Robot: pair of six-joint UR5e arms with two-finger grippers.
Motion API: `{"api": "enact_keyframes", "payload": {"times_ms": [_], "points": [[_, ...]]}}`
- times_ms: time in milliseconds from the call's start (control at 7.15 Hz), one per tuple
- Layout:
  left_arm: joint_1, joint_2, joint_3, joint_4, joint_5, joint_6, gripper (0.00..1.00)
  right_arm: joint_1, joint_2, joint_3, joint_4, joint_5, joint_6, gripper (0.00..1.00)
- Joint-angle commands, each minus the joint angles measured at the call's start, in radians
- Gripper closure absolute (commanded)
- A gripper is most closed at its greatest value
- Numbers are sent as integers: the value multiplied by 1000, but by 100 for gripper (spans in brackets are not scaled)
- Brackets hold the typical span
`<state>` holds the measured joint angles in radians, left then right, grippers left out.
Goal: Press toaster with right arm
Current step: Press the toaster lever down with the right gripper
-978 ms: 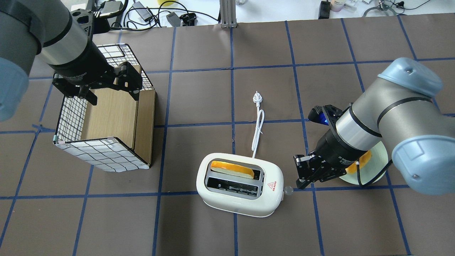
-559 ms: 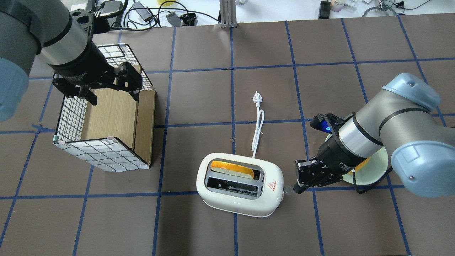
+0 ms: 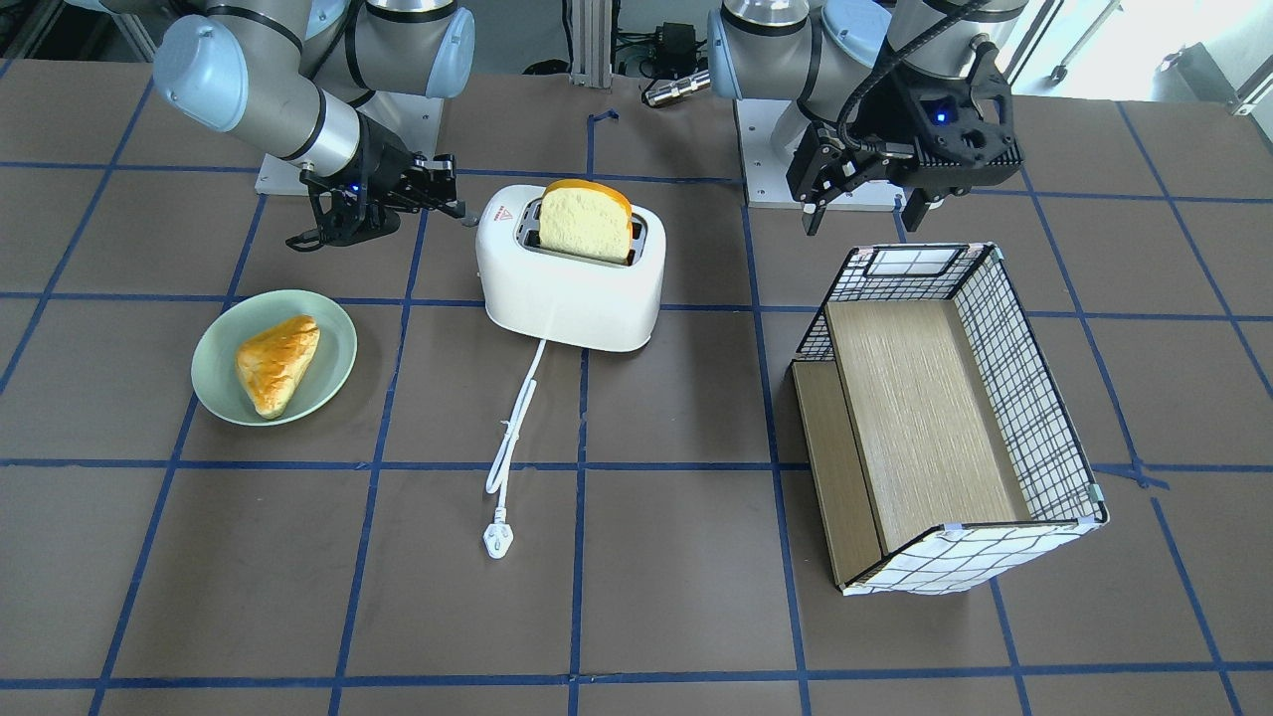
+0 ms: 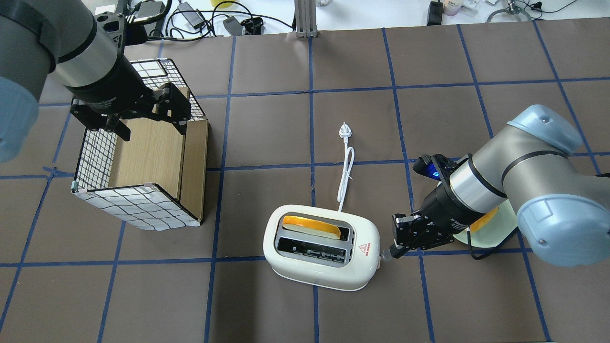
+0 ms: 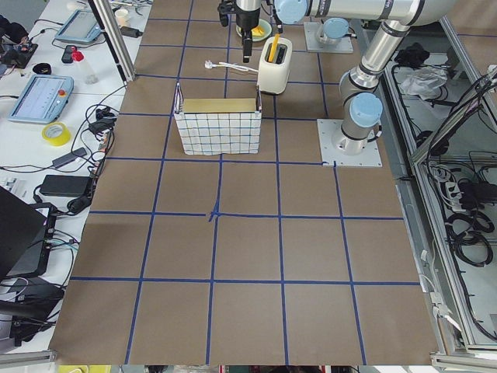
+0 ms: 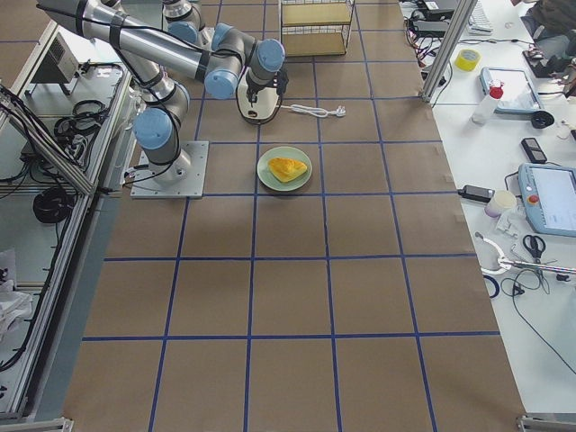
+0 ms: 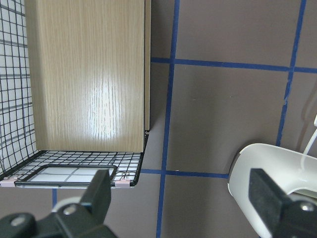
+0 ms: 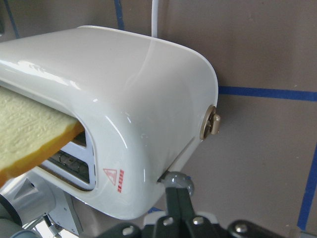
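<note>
The white toaster (image 4: 321,255) stands at the table's near middle, with a bread slice (image 4: 312,227) in its far slot. It also shows in the front view (image 3: 572,273) and the right wrist view (image 8: 124,109). My right gripper (image 4: 393,247) is shut and empty, and its tip touches the grey lever knob (image 8: 177,181) on the toaster's right end. It also shows in the front view (image 3: 450,204) and the right wrist view (image 8: 178,198). My left gripper (image 4: 148,125) is open and empty, hovering over the wire basket (image 4: 128,207).
The toaster's white cord (image 4: 345,176) runs away from me to its plug (image 4: 344,131). A pale green plate (image 3: 328,328) with a bread piece (image 3: 276,363) lies right of the toaster, partly under my right arm. The basket also shows in the front view (image 3: 1029,398).
My right gripper has moved left and slightly down toward the toaster, from a short gap to touching the lever knob. The left arm has not moved.
</note>
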<state>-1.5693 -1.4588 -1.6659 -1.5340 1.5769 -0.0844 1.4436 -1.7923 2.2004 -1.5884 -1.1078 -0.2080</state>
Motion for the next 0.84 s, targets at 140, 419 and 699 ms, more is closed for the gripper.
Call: {"api": "enact_keyframes", "payload": {"times_ms": [140, 419, 699], "points": [[0, 0, 0, 0, 0, 0, 0, 3, 34, 2, -25, 0, 2, 100], [0, 0, 0, 0, 0, 0, 0, 3, 45, 13, -27, 5, 1, 100], [0, 0, 0, 0, 0, 0, 0, 0, 42, 13, -27, 8, 4, 100]]}}
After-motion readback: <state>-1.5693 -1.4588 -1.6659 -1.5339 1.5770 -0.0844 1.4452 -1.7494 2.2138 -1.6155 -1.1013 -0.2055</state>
